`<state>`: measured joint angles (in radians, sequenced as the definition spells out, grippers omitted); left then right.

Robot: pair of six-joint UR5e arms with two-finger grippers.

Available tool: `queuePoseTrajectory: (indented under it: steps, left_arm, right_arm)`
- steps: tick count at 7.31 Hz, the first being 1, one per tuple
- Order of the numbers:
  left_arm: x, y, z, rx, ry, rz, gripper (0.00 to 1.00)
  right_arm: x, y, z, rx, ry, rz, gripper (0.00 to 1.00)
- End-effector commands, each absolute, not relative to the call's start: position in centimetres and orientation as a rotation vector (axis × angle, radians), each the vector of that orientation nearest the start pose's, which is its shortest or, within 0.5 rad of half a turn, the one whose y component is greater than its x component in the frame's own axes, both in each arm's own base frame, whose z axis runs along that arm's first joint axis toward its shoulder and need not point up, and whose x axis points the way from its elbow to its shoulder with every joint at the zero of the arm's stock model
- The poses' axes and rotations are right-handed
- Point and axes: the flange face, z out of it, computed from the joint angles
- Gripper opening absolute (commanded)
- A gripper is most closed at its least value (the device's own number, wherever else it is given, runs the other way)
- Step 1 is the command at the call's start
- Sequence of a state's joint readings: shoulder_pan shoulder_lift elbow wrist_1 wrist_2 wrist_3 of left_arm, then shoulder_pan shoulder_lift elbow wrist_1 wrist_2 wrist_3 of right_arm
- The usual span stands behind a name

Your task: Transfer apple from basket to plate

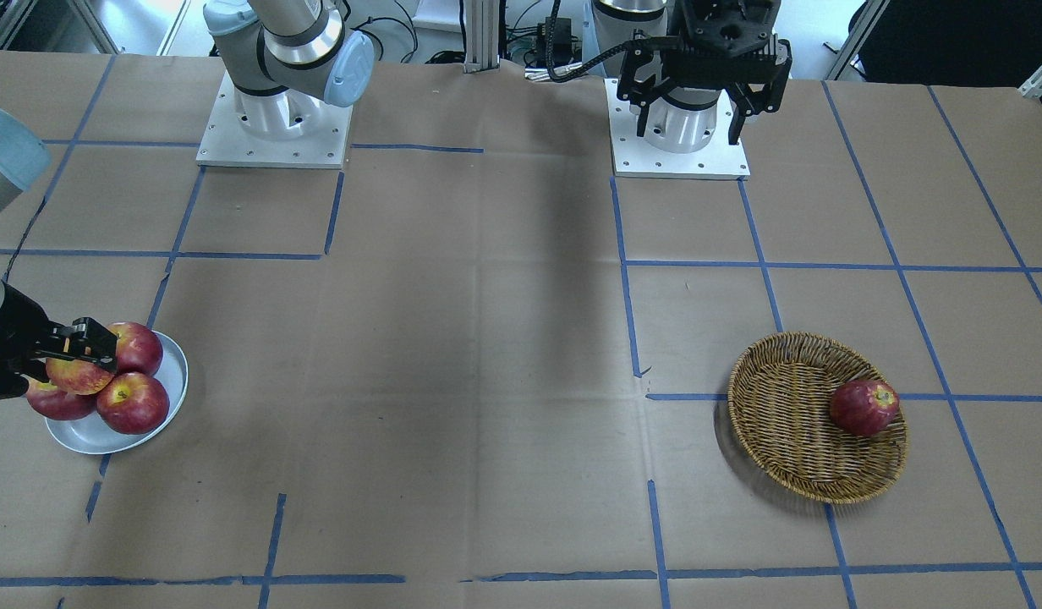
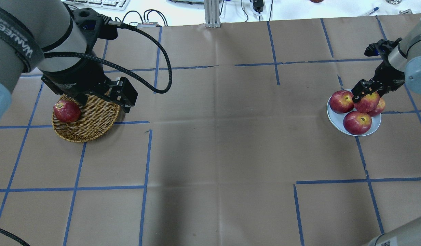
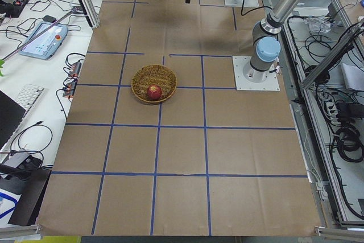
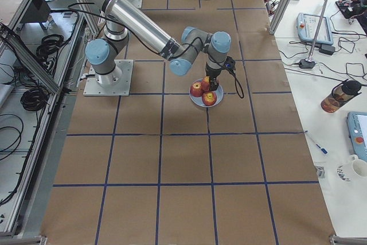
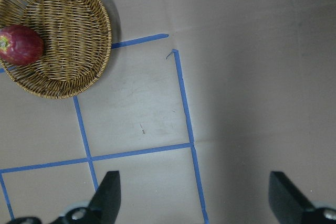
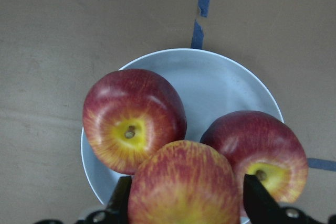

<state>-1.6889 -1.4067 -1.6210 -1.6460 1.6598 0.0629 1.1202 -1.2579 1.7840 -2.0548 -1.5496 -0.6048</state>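
The paler, yellow-streaked apple point(image 6: 184, 187) sits between my right gripper's fingers point(image 6: 124, 199), directly over the small pale plate point(image 6: 220, 82). My right gripper point(image 1: 79, 355) is opening around this apple point(image 1: 74, 375), which is level with the tops of three deep-red apples point(image 1: 134, 403) on the plate point(image 1: 172, 372). I cannot tell whether it touches them. The wicker basket point(image 1: 783, 414) holds one deep-red apple point(image 1: 863, 408). My left gripper point(image 1: 690, 114) is open and empty, held high near its base. The left wrist view shows the basket point(image 5: 68, 35) far below.
The brown paper table top carries a grid of blue tape lines point(image 1: 627, 279). Both arm bases point(image 1: 271, 127) stand at the robot's side of the table. Basket point(image 2: 94, 119) and plate point(image 2: 337, 118) lie at opposite ends of the table.
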Motion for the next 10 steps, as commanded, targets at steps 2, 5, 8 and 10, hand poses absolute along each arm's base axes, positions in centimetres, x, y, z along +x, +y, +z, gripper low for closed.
queuePoseTrajectory:
  steps: [2,5,8,10]
  left_arm:
    - [-17.4,-40.6,53.1,0.276,3.041,-0.062,0.99]
    - [-17.4,-40.6,53.2,0.276,3.041,-0.064,0.99]
    - [-17.4,-40.6,53.2,0.276,3.041,-0.065,0.99]
    - [-17.4,-40.7,53.1,0.276,3.041,-0.062,0.99]
  right_arm:
    - [-9.5,-56.2,33.5,-0.288,3.116,-0.061,1.00]
    - [-0.5,-54.3,42.9,-0.195,3.125,-0.034,1.00]
    - [10.3,-51.1,49.4,0.036,3.121,0.094,1.00]
    - [12.5,-50.6,49.5,0.077,3.125,0.110,1.00]
